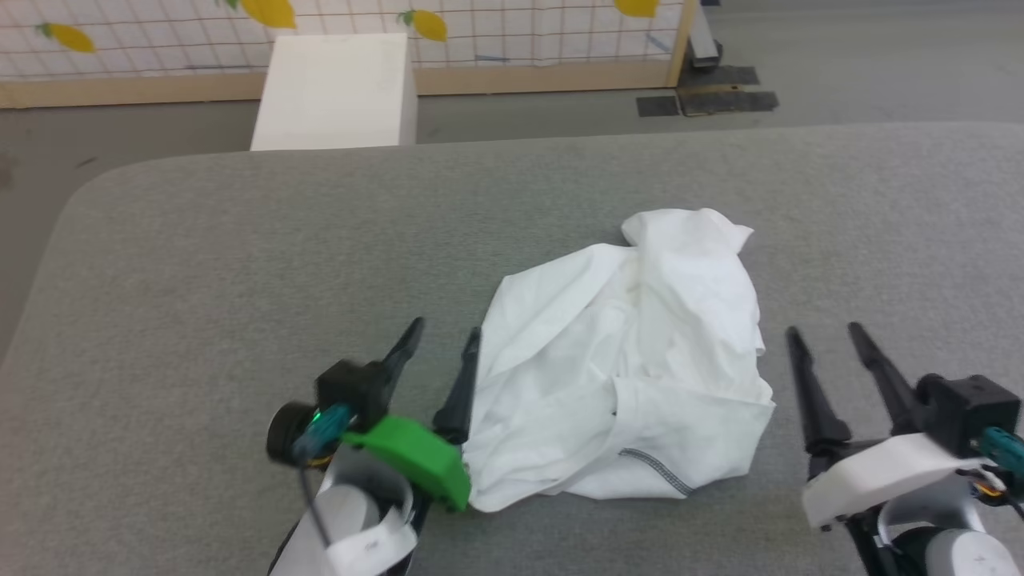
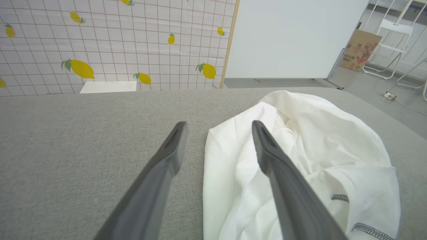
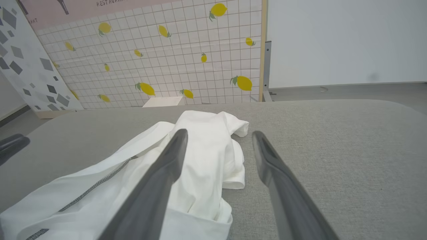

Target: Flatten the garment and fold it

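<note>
The garment (image 1: 632, 364) is a white shirt lying crumpled in a heap on the grey padded table (image 1: 240, 264), right of centre. A dark grey zigzag seam shows near its front edge. My left gripper (image 1: 444, 336) stands open just left of the heap, its right finger beside the cloth's left edge. In the left wrist view the garment (image 2: 317, 150) spreads behind and under the right finger of that gripper (image 2: 218, 128). My right gripper (image 1: 824, 332) is open just right of the heap, apart from it. The right wrist view shows the garment (image 3: 206, 146) behind its left finger, gripper (image 3: 218, 135) empty.
A white box (image 1: 336, 88) stands on the floor beyond the table's far edge. Behind it is a lemon-patterned grid panel (image 1: 480, 32) with a wooden frame. The table's rounded left corner (image 1: 72, 208) lies far left. A white folding chair (image 2: 390, 43) and a cardboard box (image 2: 362, 50) stand far off.
</note>
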